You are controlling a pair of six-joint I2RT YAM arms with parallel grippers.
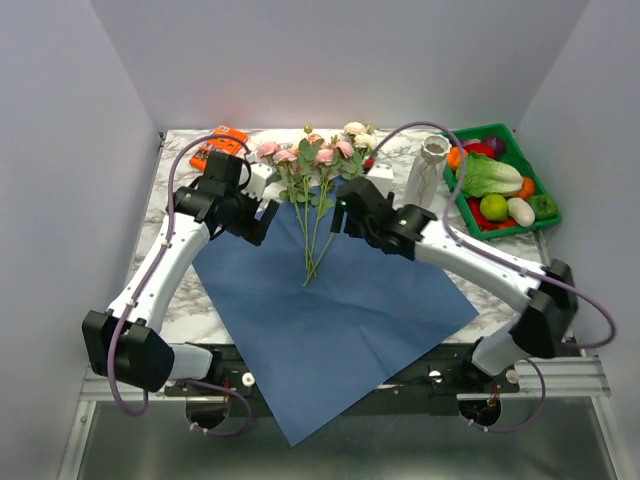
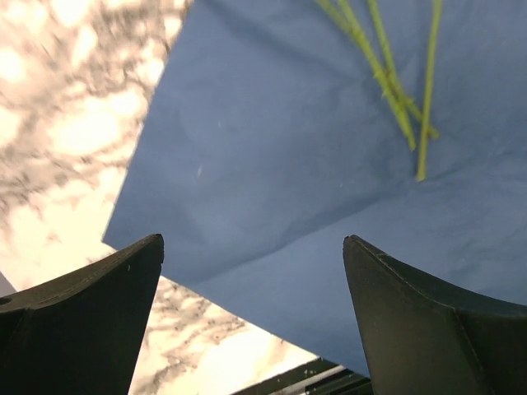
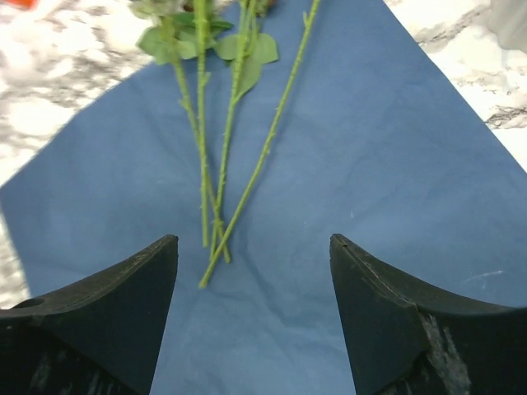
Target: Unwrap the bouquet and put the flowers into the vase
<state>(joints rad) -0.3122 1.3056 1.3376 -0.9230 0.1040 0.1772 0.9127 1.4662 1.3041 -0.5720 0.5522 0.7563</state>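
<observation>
- Marble-pattern table (image 2: 58, 140), plain pale walls (image 1: 330, 60) on three sides. That's your workspace.
- Your left gripper (image 2: 253, 239) has its jaws spread wide with nothing between them. You see only paper and marble in the gap.
- It sits over the left corner of the blue paper (image 1: 330, 310). The paper's left edge runs diagonally under the fingers in the left wrist view.
- I can't tell how high it is above the sheet.
- Your right gripper (image 3: 254, 238) also has its fingers apart and grips nothing. There are cut stem ends over blue paper between the tips.
- It is over the paper just right of the stems (image 3: 216, 234). From the right wrist view the cut ends lie ahead, left of centre, crossing each other.
- The paper is already unwrapped and lies flat as a diamond. Its near corner hangs off the table edge between the arm bases.
- The flowers (image 1: 324, 157) lie loose on the table between your two grippers. The pink and cream heads point to the far edge and rest on the marble. The stems trail back onto the paper, converging near its middle.
- The vase (image 1: 428, 175) stands upright on the marble right of the flower heads, behind your right arm. It is just left of the green tray (image 1: 538, 172).
- No stem is in the vase.
- The tray holds lettuce (image 1: 490, 175) and other toy vegetables.
- An orange object (image 1: 218, 145) sits at the far left, behind your left arm. I can't make out what it is.
</observation>
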